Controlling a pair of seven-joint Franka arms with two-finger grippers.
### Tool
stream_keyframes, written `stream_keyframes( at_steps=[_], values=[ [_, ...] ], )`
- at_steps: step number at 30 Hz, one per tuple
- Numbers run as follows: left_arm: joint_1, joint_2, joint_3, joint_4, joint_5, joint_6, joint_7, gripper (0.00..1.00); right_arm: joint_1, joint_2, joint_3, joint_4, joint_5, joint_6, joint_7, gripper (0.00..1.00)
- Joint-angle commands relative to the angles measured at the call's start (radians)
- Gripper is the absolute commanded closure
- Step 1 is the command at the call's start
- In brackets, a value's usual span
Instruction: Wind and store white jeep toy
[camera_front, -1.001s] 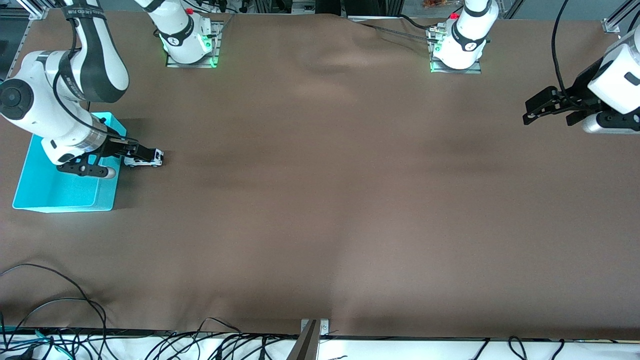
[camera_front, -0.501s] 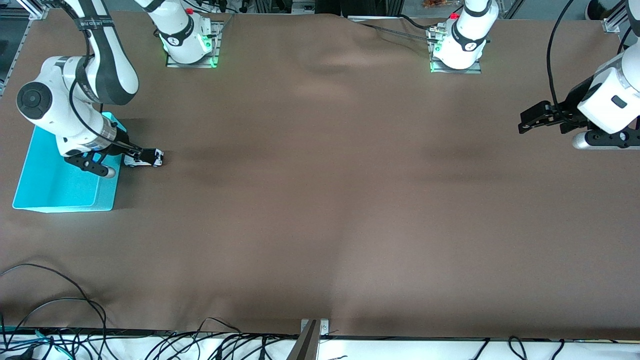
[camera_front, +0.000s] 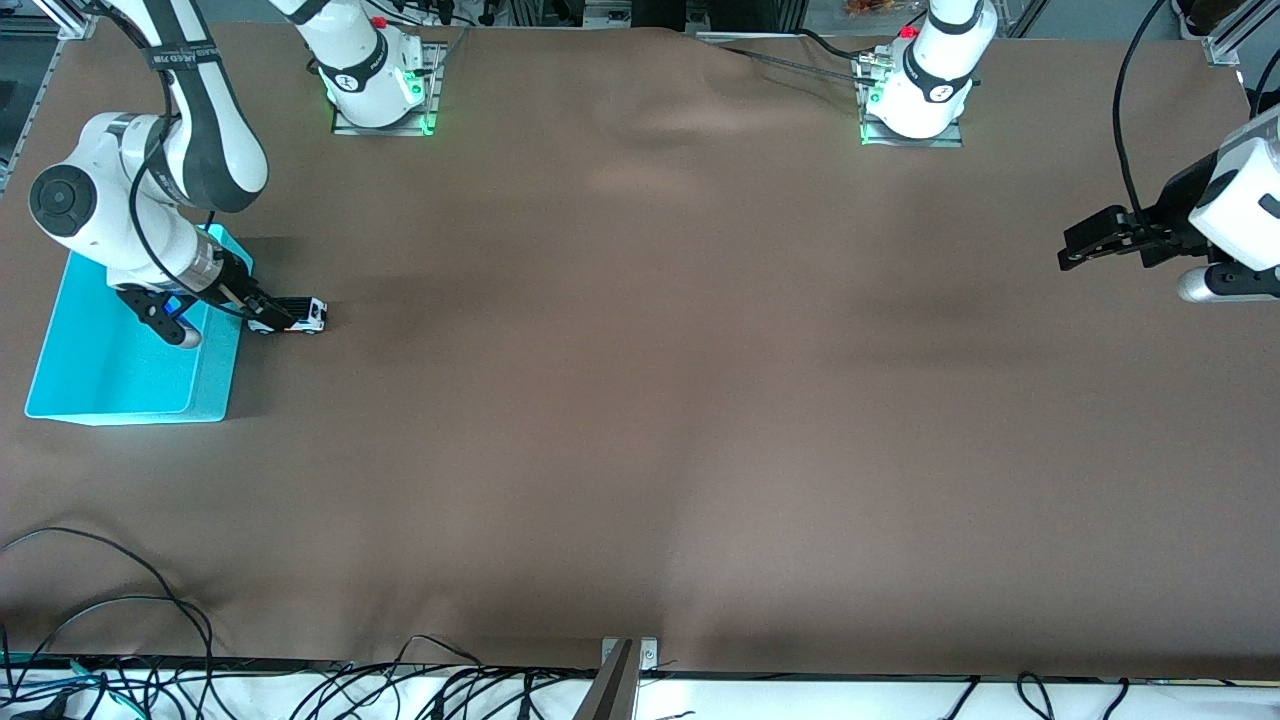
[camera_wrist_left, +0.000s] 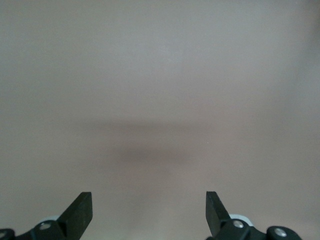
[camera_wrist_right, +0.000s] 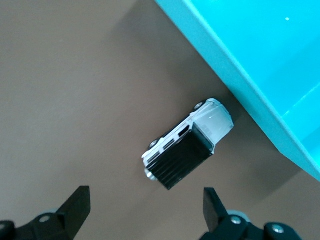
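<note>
The white jeep toy (camera_front: 310, 318) stands on the brown cloth right beside the cyan bin (camera_front: 214, 372), on the side toward the left arm's end of the table. Its black ribbed roof (camera_wrist_right: 181, 159) and white hood show in the right wrist view, close to the bin's wall (camera_wrist_right: 235, 75). My right gripper (camera_front: 272, 312) hangs open just over the jeep's bin-side end and partly covers it. Its jaws (camera_wrist_right: 145, 207) stand wide with the jeep ahead of them, not between the fingers. My left gripper (camera_front: 1078, 250) waits open over bare cloth at the left arm's end, nothing between its jaws (camera_wrist_left: 149, 210).
The bin lies at the right arm's end of the table, its inside partly hidden by the right arm (camera_front: 130, 220). Loose cables (camera_front: 120, 600) and a metal bracket (camera_front: 628, 655) line the table edge nearest the front camera. Both arm bases (camera_front: 375, 85) stand along the farthest edge.
The right arm's wrist has turned and drawn in over the bin while its gripper stays by the jeep. The left gripper has drifted slightly. The jeep has not moved.
</note>
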Motion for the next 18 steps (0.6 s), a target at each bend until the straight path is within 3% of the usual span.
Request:
stream_keyframes(
  at_steps=[1,12,18],
  values=[
    [0.007,-0.003,0.001,0.011,-0.022,-0.006,0.018,0.00,0.001,-0.026,-0.010,-0.104,-0.014,0.126,0.123,0.00],
    [0.007,-0.004,0.001,0.012,-0.024,-0.008,0.018,0.00,0.001,-0.017,-0.029,-0.155,-0.012,0.195,0.258,0.00],
    [0.012,-0.003,0.000,0.012,-0.024,-0.008,0.018,0.00,-0.001,0.000,-0.064,-0.212,-0.012,0.312,0.274,0.00]
  ],
)
